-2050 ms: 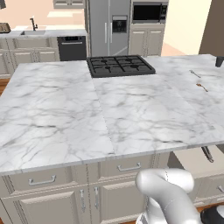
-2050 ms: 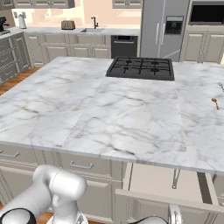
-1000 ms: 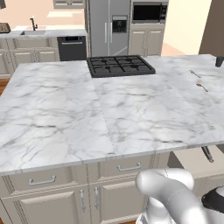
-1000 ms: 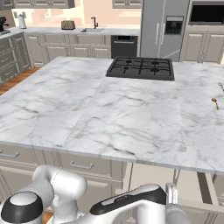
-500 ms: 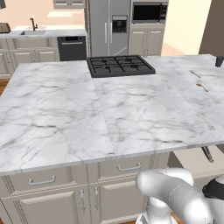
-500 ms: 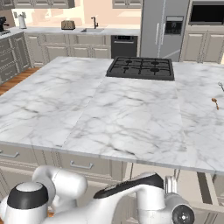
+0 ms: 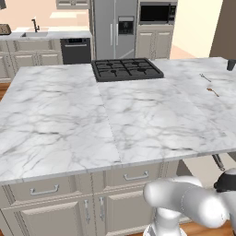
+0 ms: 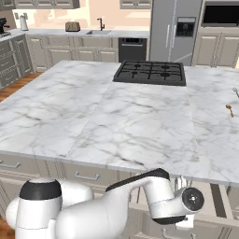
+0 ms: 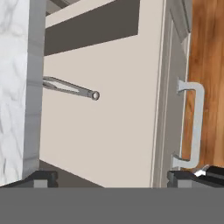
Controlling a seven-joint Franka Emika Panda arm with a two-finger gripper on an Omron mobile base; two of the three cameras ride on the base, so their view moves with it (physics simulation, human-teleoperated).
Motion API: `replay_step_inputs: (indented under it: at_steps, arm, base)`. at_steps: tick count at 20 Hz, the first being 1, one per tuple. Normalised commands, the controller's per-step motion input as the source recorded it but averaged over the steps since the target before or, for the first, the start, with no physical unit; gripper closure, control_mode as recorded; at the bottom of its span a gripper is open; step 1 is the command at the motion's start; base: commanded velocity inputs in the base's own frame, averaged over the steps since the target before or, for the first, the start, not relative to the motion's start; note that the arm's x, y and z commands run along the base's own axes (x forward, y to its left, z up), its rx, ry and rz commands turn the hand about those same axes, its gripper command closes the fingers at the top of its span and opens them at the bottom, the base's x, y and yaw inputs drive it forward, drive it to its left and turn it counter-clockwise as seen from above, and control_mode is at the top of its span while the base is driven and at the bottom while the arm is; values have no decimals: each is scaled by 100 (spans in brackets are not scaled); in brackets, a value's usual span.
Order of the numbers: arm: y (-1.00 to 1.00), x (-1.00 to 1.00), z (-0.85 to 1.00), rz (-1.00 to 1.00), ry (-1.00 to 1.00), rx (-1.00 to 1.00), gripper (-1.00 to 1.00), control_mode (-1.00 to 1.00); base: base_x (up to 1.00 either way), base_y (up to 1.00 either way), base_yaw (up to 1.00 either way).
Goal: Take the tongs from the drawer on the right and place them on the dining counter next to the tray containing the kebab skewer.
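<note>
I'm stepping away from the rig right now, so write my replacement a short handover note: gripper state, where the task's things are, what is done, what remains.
Gripper: open, holding nothing, hanging above the pulled-out beige-grey drawer with the silver bar handle.
Slim dark-grey metal tongs: lying on the drawer's pale floor, partly tucked under the edge of the white marble dining counter.
Done: drawer is open, hand is over it.
Left: lower onto the tongs, grip, lift them out, carry them up to the counter and set them beside the tray with the kebab skewer. The tray's position cannot be told from these views; thin cutlery pieces lie near the counter's right end.
</note>
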Motion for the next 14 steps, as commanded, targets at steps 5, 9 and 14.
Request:
replay_step_inputs:
  at_steps: [5,9,14]
  arm:
    - [0,25,-5,0,14,0,-100,-100]
    - [0,21,-1,0,16,0,-100,-100]
    - [0,23,-12,0,19,-1,-100,-100]
  base:
    - [0,0,0]
    - [0,0,0]
    - [0,0,0]
